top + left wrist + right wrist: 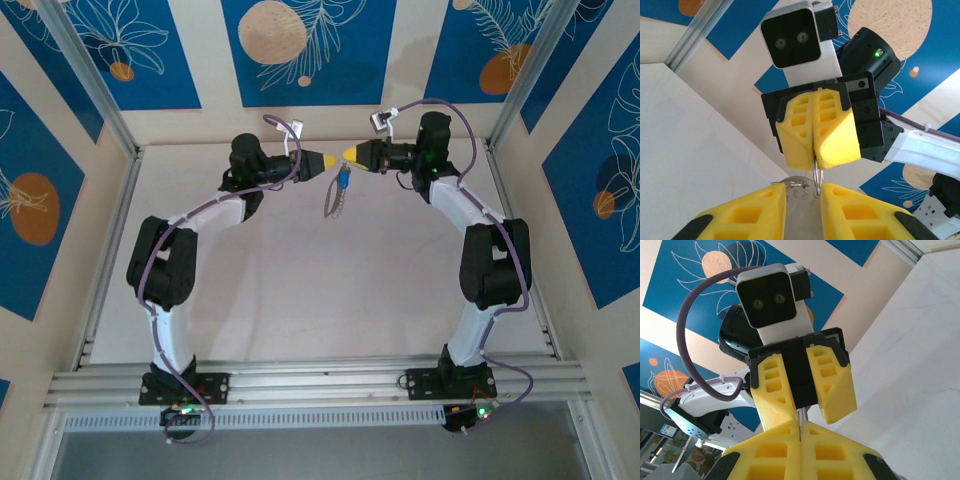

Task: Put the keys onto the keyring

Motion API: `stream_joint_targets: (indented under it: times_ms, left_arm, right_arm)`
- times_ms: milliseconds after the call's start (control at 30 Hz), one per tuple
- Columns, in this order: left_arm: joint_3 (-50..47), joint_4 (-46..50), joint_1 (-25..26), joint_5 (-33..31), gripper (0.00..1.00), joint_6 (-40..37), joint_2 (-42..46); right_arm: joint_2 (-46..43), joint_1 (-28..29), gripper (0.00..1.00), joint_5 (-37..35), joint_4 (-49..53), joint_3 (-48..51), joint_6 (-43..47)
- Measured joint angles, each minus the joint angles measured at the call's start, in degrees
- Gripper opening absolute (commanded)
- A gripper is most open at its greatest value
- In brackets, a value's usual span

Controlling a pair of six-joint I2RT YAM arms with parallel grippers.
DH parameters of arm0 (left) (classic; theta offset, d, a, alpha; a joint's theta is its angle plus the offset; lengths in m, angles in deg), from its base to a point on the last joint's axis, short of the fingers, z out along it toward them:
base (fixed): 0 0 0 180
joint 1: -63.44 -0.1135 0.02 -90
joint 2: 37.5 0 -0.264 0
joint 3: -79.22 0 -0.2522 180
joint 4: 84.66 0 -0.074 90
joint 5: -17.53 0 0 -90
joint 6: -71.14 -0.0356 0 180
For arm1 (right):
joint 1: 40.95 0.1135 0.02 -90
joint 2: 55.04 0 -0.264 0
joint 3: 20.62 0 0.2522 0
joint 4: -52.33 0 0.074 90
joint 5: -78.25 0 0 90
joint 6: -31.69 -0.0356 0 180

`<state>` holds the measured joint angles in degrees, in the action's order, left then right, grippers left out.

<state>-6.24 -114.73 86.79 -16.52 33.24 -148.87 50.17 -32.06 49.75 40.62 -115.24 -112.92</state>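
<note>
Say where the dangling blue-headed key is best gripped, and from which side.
Probably its blue head, the broadest part, approached from the near side: it hangs just below the left gripper and right gripper, which block left, right and above.

From above, the key (343, 178) and keyring (334, 207) hung too small to tell whether they were joined. In the left wrist view the keyring's grey body ran off the bottom edge inside the left gripper (802, 189), and a thin wire loop (817, 176) vanished into the closed right gripper (815, 161).

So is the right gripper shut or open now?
Shut: on the right gripper the fingers meet with no gap, pinching a thin wire loop.
</note>
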Motion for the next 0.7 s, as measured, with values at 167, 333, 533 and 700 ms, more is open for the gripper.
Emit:
stream_joint_targets:
  times_ms: [167, 333, 533, 700]
  left_arm:
    - [0.00, -0.02, 0.00, -0.48, 0.24, 0.02, -0.02]
    - [0.02, -0.17, 0.02, -0.50, 0.24, 0.09, -0.02]
    - [0.02, -0.72, 0.26, -0.50, 0.25, 0.81, -0.02]
    - [0.02, -0.94, 0.55, -0.57, 0.24, 1.51, -0.02]
  right_arm:
    - [-0.04, 0.09, 0.00, 0.00, -1.07, 0.37, -0.48]
    - [-0.09, 0.28, 0.00, -0.02, -1.79, 0.37, -0.90]
    - [-0.09, 0.87, 0.00, 0.00, -2.36, 0.37, -1.09]
    - [-0.09, 0.92, 0.00, -0.02, -2.45, 0.37, -1.29]
